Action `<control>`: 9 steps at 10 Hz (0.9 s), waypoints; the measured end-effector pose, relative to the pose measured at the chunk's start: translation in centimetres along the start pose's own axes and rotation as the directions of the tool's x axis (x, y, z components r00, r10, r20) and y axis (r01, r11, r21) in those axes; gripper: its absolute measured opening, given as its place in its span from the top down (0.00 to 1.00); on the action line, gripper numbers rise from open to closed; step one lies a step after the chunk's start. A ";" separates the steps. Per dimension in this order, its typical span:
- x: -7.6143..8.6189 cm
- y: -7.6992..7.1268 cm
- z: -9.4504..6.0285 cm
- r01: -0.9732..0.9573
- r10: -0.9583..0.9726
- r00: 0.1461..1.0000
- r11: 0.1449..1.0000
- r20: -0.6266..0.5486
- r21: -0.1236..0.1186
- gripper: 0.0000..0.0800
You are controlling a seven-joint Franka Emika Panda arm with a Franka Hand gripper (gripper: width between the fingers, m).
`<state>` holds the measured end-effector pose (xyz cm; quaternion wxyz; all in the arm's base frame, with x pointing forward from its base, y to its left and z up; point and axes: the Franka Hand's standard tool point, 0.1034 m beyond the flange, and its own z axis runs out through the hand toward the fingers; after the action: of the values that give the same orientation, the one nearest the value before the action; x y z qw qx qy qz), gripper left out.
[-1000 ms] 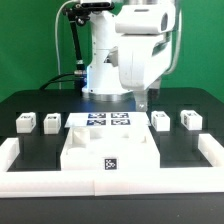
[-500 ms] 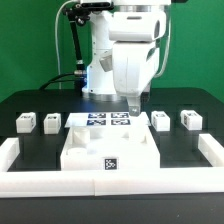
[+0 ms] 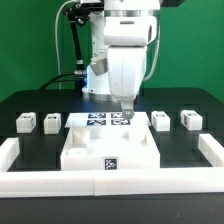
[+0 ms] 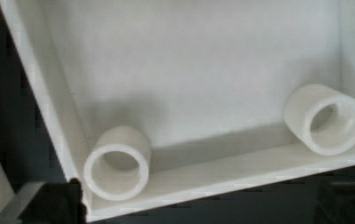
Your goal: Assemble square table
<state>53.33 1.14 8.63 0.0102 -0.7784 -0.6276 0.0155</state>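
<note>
The square table's white panel [image 3: 108, 147] lies near the front of the black table, rim up, with a small tag [image 3: 110, 163] on its front wall. Two white block legs [image 3: 26, 122] [image 3: 51, 122] sit at the exterior view's left and two more [image 3: 160, 121] [image 3: 190, 119] at its right. My gripper [image 3: 127, 109] hangs over the panel's right side. In the wrist view the panel's inside [image 4: 192, 80] fills the frame, with two round sockets [image 4: 117, 160] [image 4: 327, 118]. The gripper [image 4: 200, 205] is open and empty, with dark fingertips [image 4: 49, 200] at the frame's edges.
The marker board [image 3: 100, 121] lies flat behind the panel. A low white wall [image 3: 110, 186] runs along the front and up both sides [image 3: 10, 150] [image 3: 211, 149]. The robot base stands behind.
My arm has swung toward the exterior view's left, carrying the gripper from near the right legs to over the panel's right side. The parts have not moved.
</note>
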 end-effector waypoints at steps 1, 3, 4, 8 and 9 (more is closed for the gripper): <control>-0.1 -0.3 0.1 0.000 0.000 1.000 1.000 0.000 0.002 0.19; -0.4 -1.7 0.5 0.008 -0.008 1.000 1.000 0.004 0.014 0.19; -0.8 -2.7 1.2 0.045 -0.045 0.999 0.999 0.003 0.017 0.19; -1.8 -5.9 2.8 0.079 -0.079 0.997 0.997 -0.001 0.021 0.19; -1.9 -6.5 3.0 0.079 -0.079 0.997 0.996 0.000 0.029 0.19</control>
<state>46.47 0.60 5.87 0.0217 -0.7527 -0.6575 0.0248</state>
